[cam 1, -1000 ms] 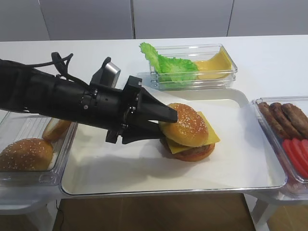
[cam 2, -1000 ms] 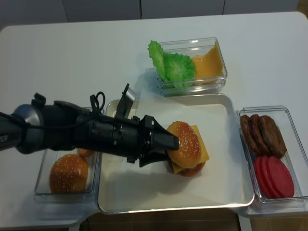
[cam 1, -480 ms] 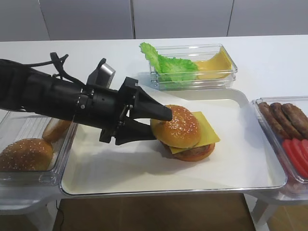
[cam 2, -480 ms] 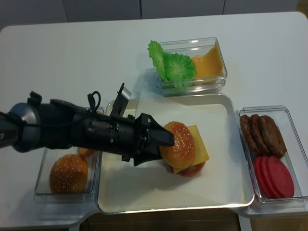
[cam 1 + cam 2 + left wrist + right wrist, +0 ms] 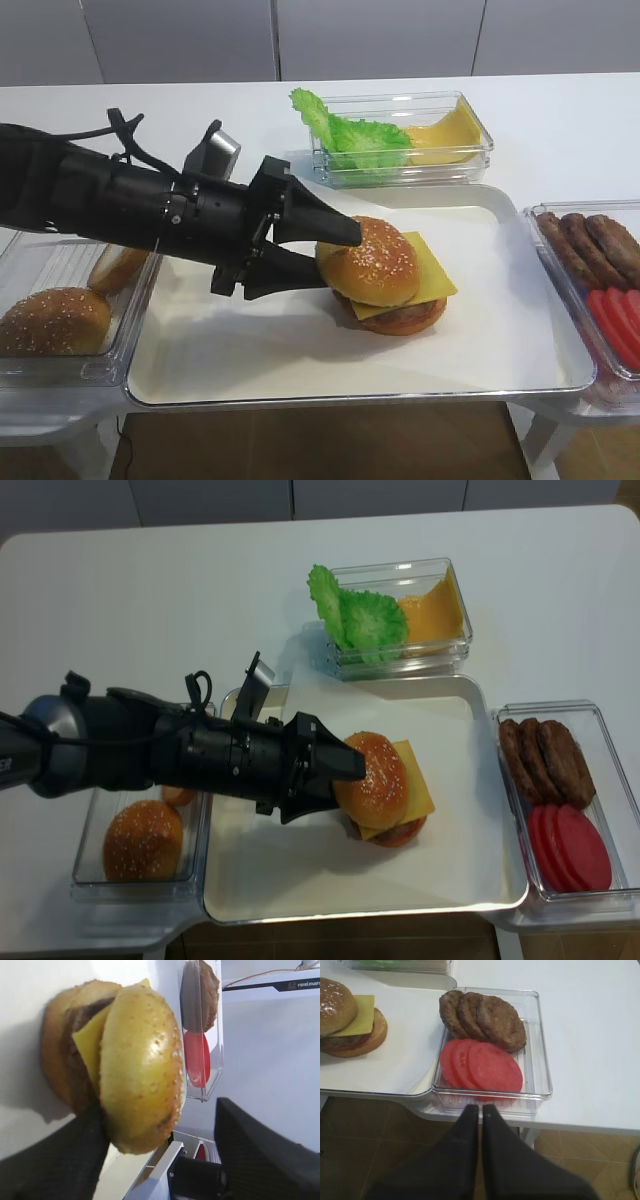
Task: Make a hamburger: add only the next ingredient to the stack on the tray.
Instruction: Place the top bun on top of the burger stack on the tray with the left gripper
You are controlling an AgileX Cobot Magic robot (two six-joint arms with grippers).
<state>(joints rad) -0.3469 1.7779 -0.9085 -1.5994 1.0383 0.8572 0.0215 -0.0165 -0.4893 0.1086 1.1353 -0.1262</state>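
Note:
The sesame bun top [image 5: 372, 262] rests tilted on the stack of cheese slice [image 5: 432, 270], patty and bun base [image 5: 405, 318], set off toward the left. The stack stands on the cream tray [image 5: 300, 360]. My left gripper [image 5: 338, 258] is open around the bun top's left edge. In the left wrist view one finger [image 5: 75, 1155] touches the bun top [image 5: 142, 1065], while the other finger [image 5: 250, 1145] stands clear of it. My right gripper [image 5: 481, 1107] is shut and empty, off the table's front edge by the patty container.
A clear container [image 5: 400, 140] with lettuce and cheese slices stands behind the tray. At the right, a container [image 5: 490, 1045] holds patties and tomato slices. Another container [image 5: 55, 320] at the left holds more buns.
The left jaws have opened wider. The bun top slid left on the stack as the gripper drew back, then both edged slightly right. The right gripper has not moved.

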